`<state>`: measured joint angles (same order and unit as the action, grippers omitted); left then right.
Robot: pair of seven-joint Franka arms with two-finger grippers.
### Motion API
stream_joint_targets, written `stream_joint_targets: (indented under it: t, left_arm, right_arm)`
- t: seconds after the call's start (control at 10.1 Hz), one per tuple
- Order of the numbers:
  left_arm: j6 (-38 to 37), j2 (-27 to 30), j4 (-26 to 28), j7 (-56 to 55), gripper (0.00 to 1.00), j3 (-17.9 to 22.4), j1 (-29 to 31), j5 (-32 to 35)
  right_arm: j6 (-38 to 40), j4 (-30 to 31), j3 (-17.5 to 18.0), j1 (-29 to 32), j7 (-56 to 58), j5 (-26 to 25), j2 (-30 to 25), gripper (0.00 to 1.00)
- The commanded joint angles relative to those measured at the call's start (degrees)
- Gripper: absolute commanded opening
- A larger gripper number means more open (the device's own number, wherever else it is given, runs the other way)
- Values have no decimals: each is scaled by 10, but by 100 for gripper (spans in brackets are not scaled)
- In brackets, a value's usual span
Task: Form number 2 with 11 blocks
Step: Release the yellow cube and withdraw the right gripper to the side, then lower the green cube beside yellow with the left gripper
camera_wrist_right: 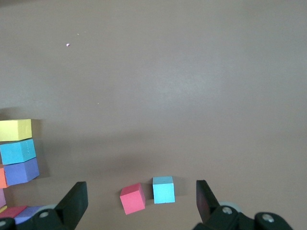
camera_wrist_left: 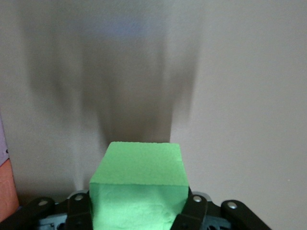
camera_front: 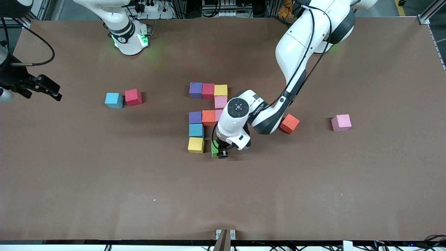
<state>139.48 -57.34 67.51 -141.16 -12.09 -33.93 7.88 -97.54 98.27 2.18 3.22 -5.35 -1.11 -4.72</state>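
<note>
On table (camera_front: 104,181), roughly nine placed blocks (camera_front: 208,91), four loose.

Left gripper (camera_front: 221,152) down at table, clamped on green block (camera_front: 214,150) just beside yellow block (camera_front: 195,145) at near end of partial 2 (camera_front: 208,111). Right gripper (camera_front: 52,91) waiting over right arm's end, open. Loose blue (camera_front: 114,100) and red (camera_front: 133,97) blocks close together; orange (camera_front: 290,123) and pink (camera_front: 341,122) toward left arm's end.

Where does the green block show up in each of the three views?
Front view: green block mostly hidden under the left tool, beside the yellow block at the digit's near end.
Left wrist view: green block gripped in the left tool's fingers.
Right wrist view: not in it.
Shared landmark: the yellow block.
</note>
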Motion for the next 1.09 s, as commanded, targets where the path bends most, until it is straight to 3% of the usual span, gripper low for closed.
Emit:
stream_joint_targets:
  t: [0.0,0.2,0.59,0.99]
  left_arm:
    - [7,-12,-19,-17,39,10,-13,-8]
    - [16,-16,-19,-23,40,11,-15,-8]
    - [18,-25,-19,-28,40,12,-26,-8]
    - [18,-25,-19,-24,40,12,-30,-9]
  right_arm:
    - [11,-10,4,12,8,14,2,100]
    - [13,-10,3,13,12,11,2,100]
    - [32,-15,1,42,144,13,7,100]
    - [34,-21,1,39,132,13,9,100]
